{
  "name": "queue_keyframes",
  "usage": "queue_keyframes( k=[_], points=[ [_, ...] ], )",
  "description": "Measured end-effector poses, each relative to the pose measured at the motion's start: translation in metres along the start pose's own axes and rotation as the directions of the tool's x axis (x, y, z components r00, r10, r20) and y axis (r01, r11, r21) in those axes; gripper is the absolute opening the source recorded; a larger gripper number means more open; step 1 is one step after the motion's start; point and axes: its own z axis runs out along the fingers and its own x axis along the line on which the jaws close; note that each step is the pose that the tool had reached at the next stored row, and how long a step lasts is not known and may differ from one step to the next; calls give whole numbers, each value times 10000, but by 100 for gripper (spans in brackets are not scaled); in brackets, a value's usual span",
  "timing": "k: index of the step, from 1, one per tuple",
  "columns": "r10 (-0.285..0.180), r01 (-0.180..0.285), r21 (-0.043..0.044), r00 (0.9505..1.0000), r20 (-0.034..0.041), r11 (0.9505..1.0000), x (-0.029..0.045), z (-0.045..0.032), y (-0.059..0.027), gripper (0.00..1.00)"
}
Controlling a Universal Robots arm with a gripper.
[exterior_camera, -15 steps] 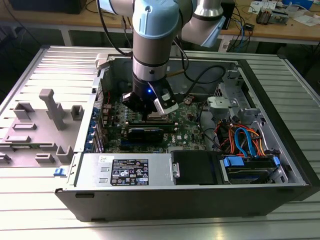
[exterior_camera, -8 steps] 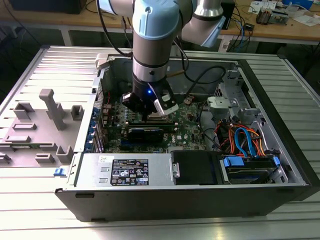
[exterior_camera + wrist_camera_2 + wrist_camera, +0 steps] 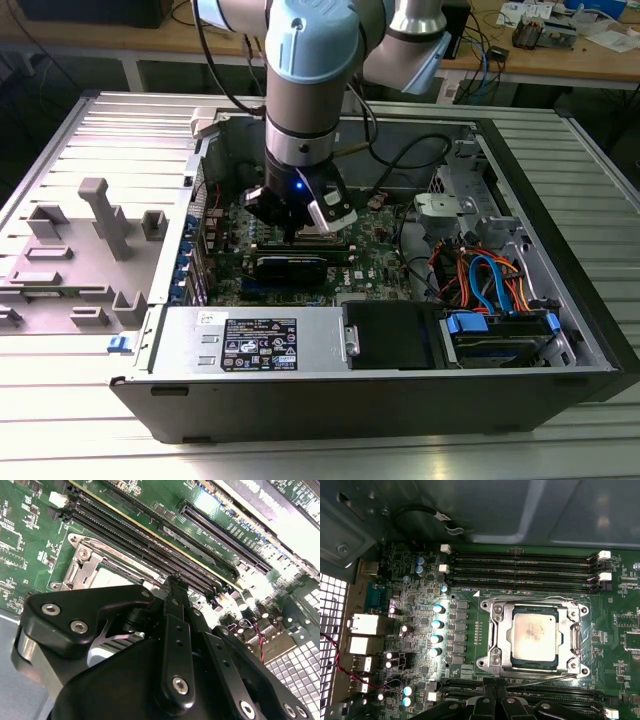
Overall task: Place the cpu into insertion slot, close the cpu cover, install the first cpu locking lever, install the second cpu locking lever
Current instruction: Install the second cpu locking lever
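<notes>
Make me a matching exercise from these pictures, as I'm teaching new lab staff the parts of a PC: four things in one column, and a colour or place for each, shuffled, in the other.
Things:
1. cpu
2. cpu cover
3. memory slots
4. flat cables

Descriptions:
A. blue, inside the case at the exterior view's right
B. long and black, with white clips at the ends
C. silvery metal frame lying around a square window
D. pale square plate in the middle of the socket

Pairs: 1-D, 2-C, 3-B, 4-A
</notes>
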Motion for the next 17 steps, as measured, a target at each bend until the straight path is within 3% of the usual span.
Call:
queue_keyframes(
  k=[12,17],
  points=[
    [-98,98,-376,10000,16,9992,35,79,-48,11],
    [-120,121,-452,9999,18,9989,49,107,-51,11]
  ],
)
